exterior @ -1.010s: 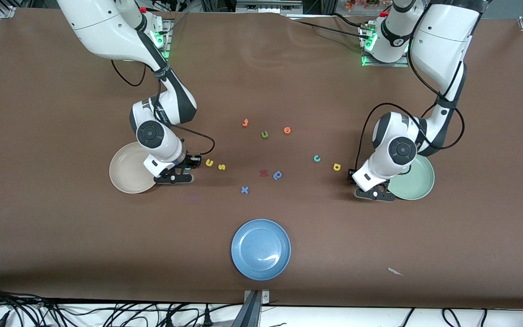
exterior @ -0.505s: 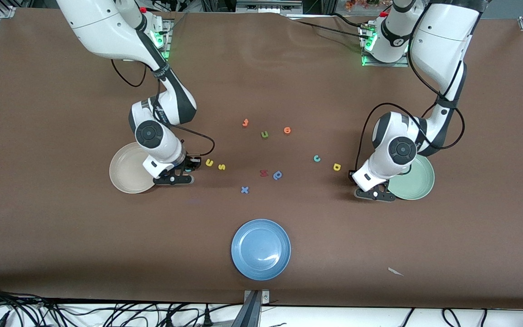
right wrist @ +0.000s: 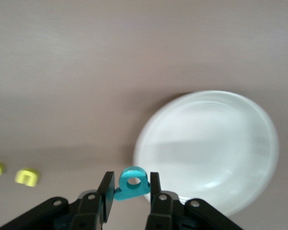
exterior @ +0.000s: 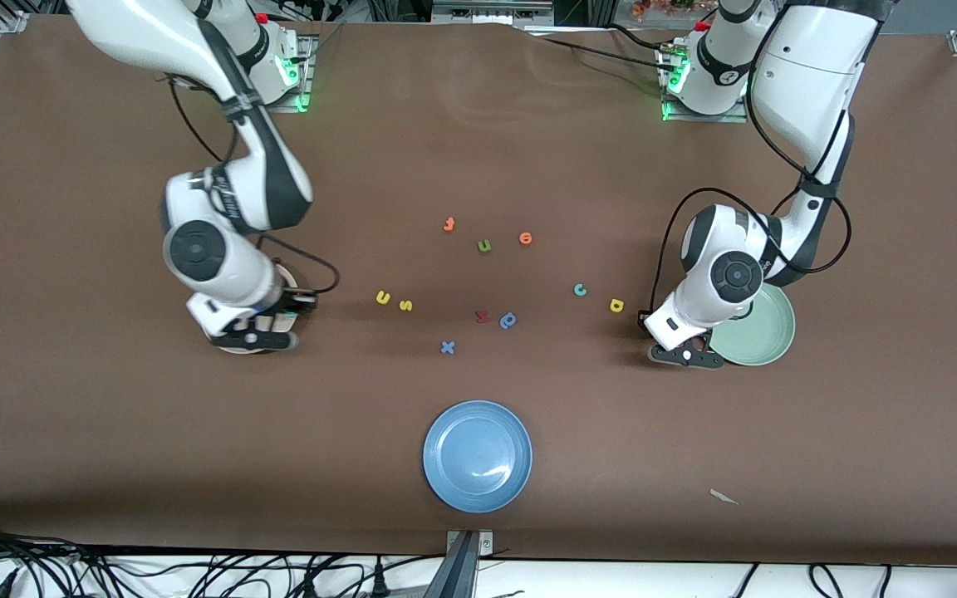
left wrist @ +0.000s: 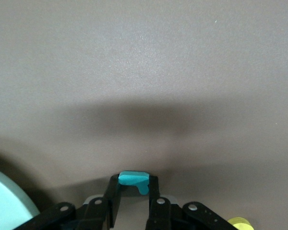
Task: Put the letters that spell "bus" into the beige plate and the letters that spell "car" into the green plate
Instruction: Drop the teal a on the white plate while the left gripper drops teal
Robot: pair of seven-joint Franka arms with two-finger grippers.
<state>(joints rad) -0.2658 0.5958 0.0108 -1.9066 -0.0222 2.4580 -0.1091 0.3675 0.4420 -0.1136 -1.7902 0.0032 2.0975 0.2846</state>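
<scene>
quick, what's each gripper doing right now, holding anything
Left gripper: shut on the teal r, beside the green plate.
Right gripper: shut on the teal b, over the beige plate.

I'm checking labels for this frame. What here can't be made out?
Beige plate: front view, the right arm's wrist covers nearly all of it.
Teal letter in the left gripper: left wrist view, the fingers hide its lower part, so which letter it is stays unclear.
Green plate: left wrist view, cut off by the picture's edge.
Yellow letter: left wrist view, cut off by the edge.
</scene>
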